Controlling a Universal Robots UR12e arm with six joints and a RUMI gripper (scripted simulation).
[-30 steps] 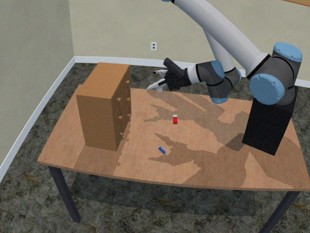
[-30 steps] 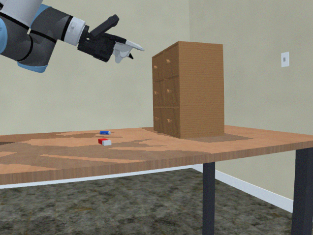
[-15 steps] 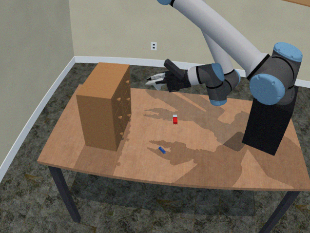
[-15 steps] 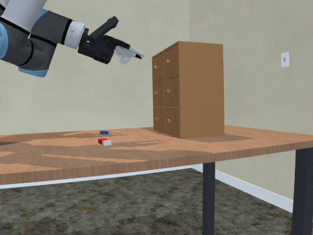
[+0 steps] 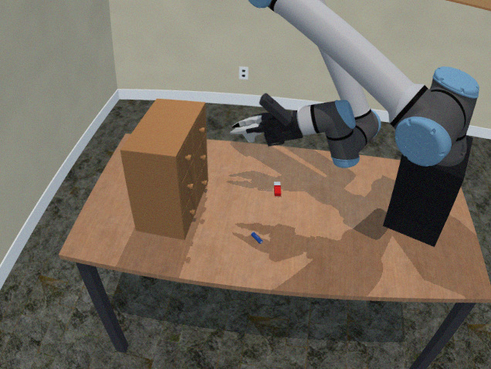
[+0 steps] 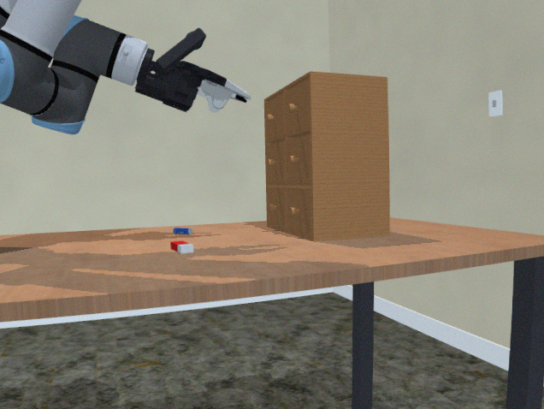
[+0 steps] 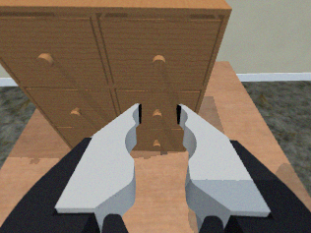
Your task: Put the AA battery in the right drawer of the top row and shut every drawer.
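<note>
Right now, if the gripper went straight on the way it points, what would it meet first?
Probably the front of the top-right drawer, around its knob; exact height is hard to judge.
</note>
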